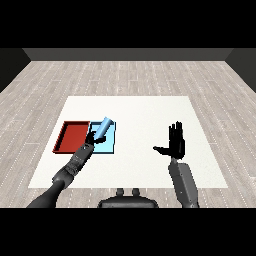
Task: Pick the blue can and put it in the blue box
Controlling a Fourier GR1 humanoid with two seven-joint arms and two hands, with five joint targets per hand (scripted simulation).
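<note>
The left hand (91,138) reached in from seven o'clock, its fingers curled round the lower end of the blue can (103,127), which tilted toward one o'clock over the light blue tray (110,146). The hand hid the can's base, so whether it touched the tray floor was unclear. The red tray (71,136) lay just beside, at nine o'clock. The right hand (175,142) hovered well apart at three o'clock, fingers straight, thumb spread.
</note>
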